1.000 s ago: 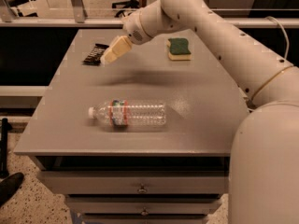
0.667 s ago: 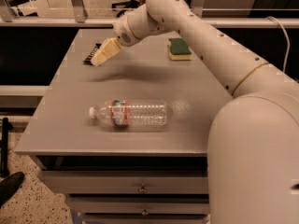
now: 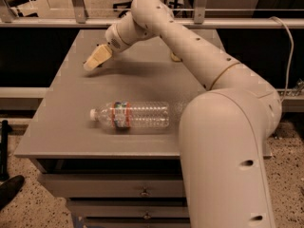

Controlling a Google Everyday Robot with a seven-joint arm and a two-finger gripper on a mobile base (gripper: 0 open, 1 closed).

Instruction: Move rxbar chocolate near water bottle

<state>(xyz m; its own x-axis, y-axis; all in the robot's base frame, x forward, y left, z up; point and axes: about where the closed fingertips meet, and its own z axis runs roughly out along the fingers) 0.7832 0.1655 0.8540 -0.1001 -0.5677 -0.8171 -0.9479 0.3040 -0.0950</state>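
Note:
The water bottle [image 3: 135,115] lies on its side near the front of the grey table [image 3: 61,113], white cap pointing left. My gripper [image 3: 95,59] is low over the table's far left part, well behind the bottle and apart from it. The rxbar chocolate is hidden; the gripper covers the spot beneath it. My pale arm [image 3: 190,51] stretches across the table from the right.
The arm's big elbow [image 3: 228,146] fills the right foreground and hides the table's right front. A sliver of a yellowish object [image 3: 175,57] peeks from behind the arm at the back. Drawers [image 3: 118,189] sit below the tabletop. A railing [image 3: 57,22] runs behind the table.
The gripper has moved left and down, onto the place where the black bar lay, which it now covers. The arm now hides the green sponge. The bottle has not moved.

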